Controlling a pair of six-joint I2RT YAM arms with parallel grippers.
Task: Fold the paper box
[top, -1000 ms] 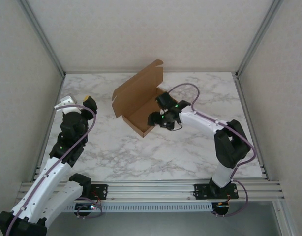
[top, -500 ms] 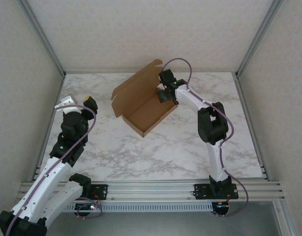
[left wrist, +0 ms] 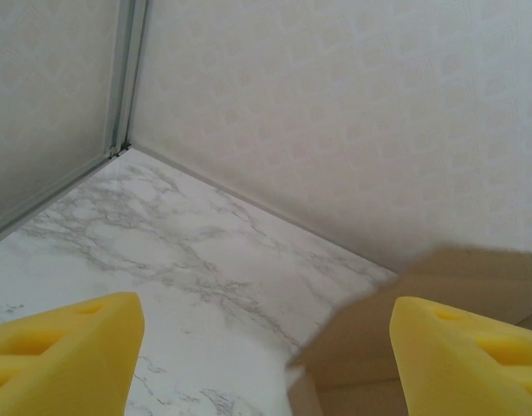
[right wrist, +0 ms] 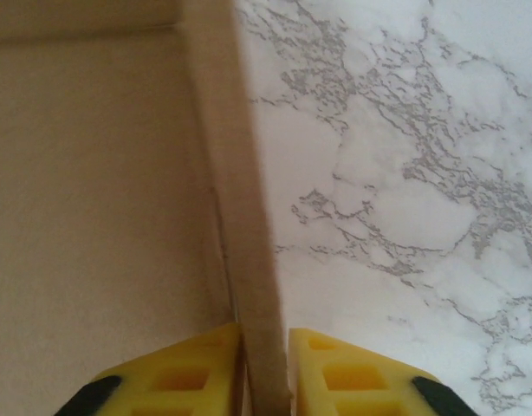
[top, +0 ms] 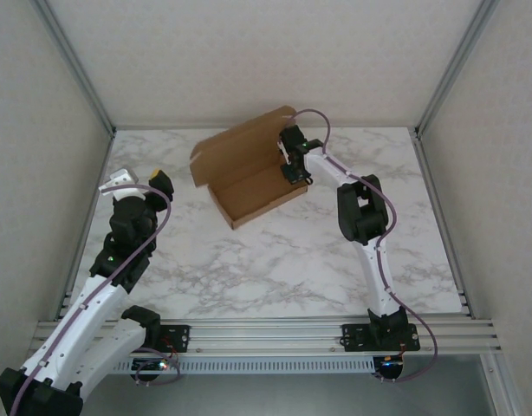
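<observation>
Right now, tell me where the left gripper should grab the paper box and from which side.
Probably best: take the paper box by its thin upright left end wall, coming from the left and above, the open left gripper straddling it. The right gripper pinches the right wall, and the raised lid stands along the far side.
</observation>
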